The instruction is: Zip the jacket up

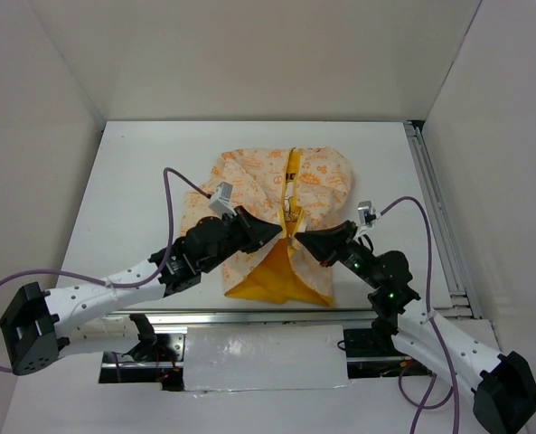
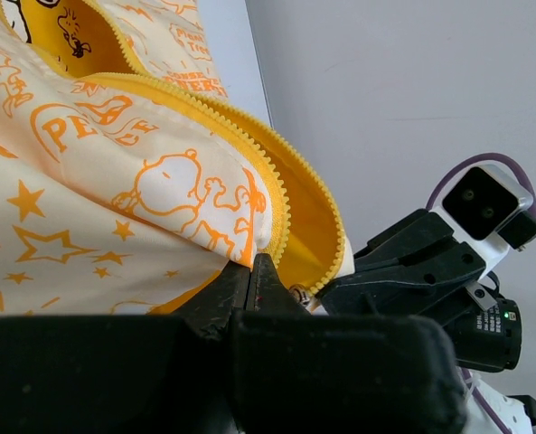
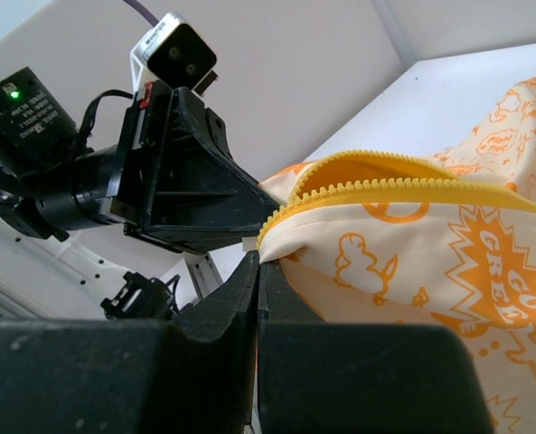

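The jacket (image 1: pixel 249 181) lies in the middle of the white table, cream with orange print, its yellow zipper strip (image 1: pixel 290 176) running down the front. Its near part is lifted and shows yellow lining (image 1: pixel 277 276). My left gripper (image 1: pixel 277 232) is shut on the jacket's left front edge (image 2: pixel 186 190) beside the zipper teeth (image 2: pixel 281 208). My right gripper (image 1: pixel 299 240) is shut on the right front edge (image 3: pixel 385 244) just under its zipper teeth (image 3: pixel 376 187). The two gripper tips nearly touch. A small metal piece (image 2: pixel 297 294) shows at the zipper's low end.
A metal rail (image 1: pixel 435 208) runs along the table's right side and another (image 1: pixel 249 316) along the near edge. White walls enclose the table on three sides. Purple cables (image 1: pixel 173 194) loop off both arms.
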Controlling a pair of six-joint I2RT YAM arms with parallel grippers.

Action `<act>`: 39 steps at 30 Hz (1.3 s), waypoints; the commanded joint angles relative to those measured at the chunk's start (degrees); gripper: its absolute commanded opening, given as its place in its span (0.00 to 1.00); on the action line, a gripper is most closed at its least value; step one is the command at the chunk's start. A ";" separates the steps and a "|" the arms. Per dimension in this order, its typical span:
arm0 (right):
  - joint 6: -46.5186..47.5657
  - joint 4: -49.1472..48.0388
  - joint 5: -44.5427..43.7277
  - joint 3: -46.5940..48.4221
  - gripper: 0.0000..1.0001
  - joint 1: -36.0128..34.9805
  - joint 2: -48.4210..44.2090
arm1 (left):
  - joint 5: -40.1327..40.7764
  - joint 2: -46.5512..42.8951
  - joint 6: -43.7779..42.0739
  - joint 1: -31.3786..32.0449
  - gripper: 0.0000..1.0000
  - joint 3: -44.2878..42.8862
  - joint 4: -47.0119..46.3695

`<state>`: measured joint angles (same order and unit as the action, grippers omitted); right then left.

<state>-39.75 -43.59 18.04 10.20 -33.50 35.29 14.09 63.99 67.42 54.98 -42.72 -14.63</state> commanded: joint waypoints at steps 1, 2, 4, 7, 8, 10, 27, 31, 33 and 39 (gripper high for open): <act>1.16 0.44 0.76 3.16 0.00 -0.34 -0.14 | 0.85 -0.18 1.22 0.48 0.00 -1.31 -4.70; 1.16 0.18 0.94 3.08 0.00 -0.34 -0.13 | 0.94 -0.26 0.96 0.56 0.00 -1.23 -5.14; 1.25 0.09 0.68 2.90 0.00 -0.26 0.04 | 1.29 -0.44 1.40 0.57 0.00 -1.14 -5.05; 1.43 0.44 0.15 3.16 0.00 -0.34 0.48 | 1.29 -0.79 1.49 0.57 0.00 -0.88 -5.14; 1.34 0.09 0.32 3.16 0.00 -0.26 0.57 | 1.21 -0.79 1.49 0.48 0.00 -0.79 -5.32; 0.99 -0.88 0.59 3.16 0.00 -0.34 0.83 | 1.12 -0.79 1.49 0.57 0.00 -0.52 -5.75; -0.24 -1.50 -1.78 4.92 0.00 -0.34 2.33 | -0.37 -1.84 1.75 0.65 0.00 1.23 -6.37; -0.77 -2.81 -0.83 4.66 0.00 0.18 1.80 | -0.64 -2.55 1.75 0.65 0.00 2.64 -7.52; -1.12 -2.64 -0.38 5.01 0.00 0.01 1.80 | -0.73 -2.20 1.67 0.65 0.00 2.12 -7.25; -1.47 -0.97 -0.38 5.62 0.00 0.18 2.77 | -1.70 -2.20 2.36 0.65 0.00 2.29 -7.25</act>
<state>-40.91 -42.52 17.37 12.69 -33.50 37.89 13.08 62.92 68.27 55.24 -39.97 -17.85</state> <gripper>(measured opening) 0.009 0.034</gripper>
